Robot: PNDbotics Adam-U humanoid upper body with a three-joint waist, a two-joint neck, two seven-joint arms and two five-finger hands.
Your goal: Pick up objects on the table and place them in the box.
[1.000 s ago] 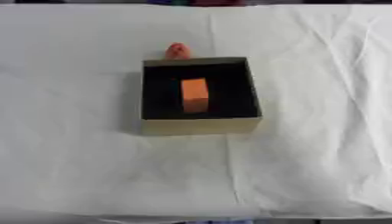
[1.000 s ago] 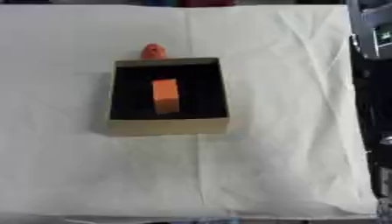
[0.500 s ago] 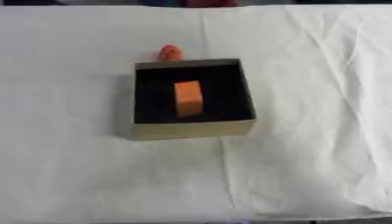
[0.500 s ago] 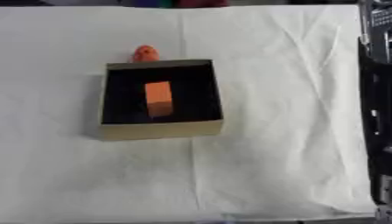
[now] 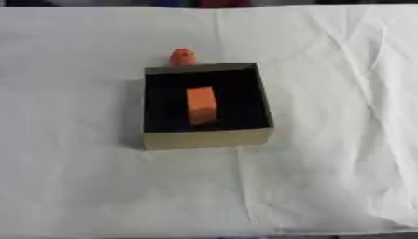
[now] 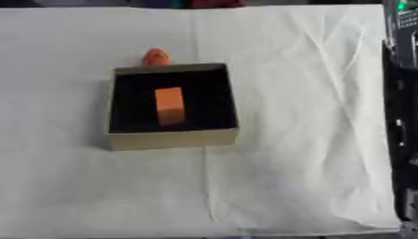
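Small orange object (image 5: 182,57) is sitting just behind the box (image 5: 205,138), touching its far wall, approx. centred; only part of the right hand is showing, so can't tell grip or nearer arm.

No readable text, labels, brands or numbers anywhere. Box (image 5: 205,138) walls are plain tan, the orange block (image 5: 201,105) inside it is unmarked, and the white cloth (image 5: 326,154) around the box carries no print.

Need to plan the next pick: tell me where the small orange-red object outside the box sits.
The small orange-red object sits on the white cloth, close behind the box's far wall, left of centre in the left eye view.
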